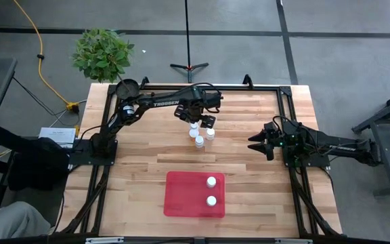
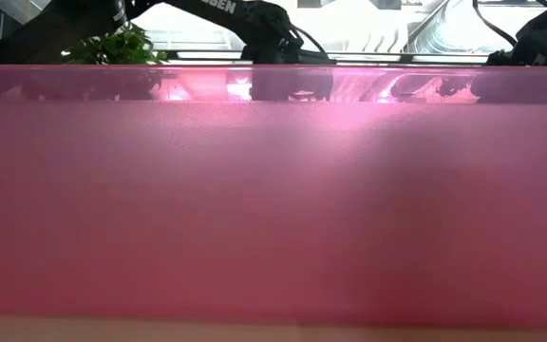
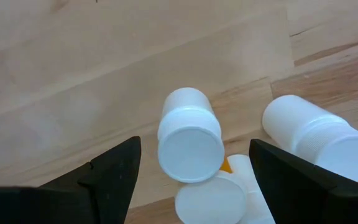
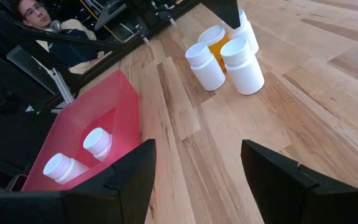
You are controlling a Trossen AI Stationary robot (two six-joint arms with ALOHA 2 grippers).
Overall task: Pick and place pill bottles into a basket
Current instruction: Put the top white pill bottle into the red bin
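Several white-capped pill bottles (image 1: 199,135) stand in a cluster on the table's far middle; one has an amber body (image 4: 217,36). My left gripper (image 1: 196,118) hangs open just above the cluster. Its fingers stand on either side of one white bottle (image 3: 190,140) without touching it. Two more bottles (image 1: 211,181) (image 1: 211,200) lie in the red basket (image 1: 181,196) near the table's front edge. My right gripper (image 1: 254,143) is open and empty at the table's right, pointing toward the cluster (image 4: 229,59).
A potted plant (image 1: 102,53) and a small dark round pot (image 1: 127,87) stand at the far left corner. The basket's red wall (image 2: 273,209) fills the low view. A person (image 4: 36,15) sits off the table's left side, near the front. Bare wood lies between the cluster and the basket.
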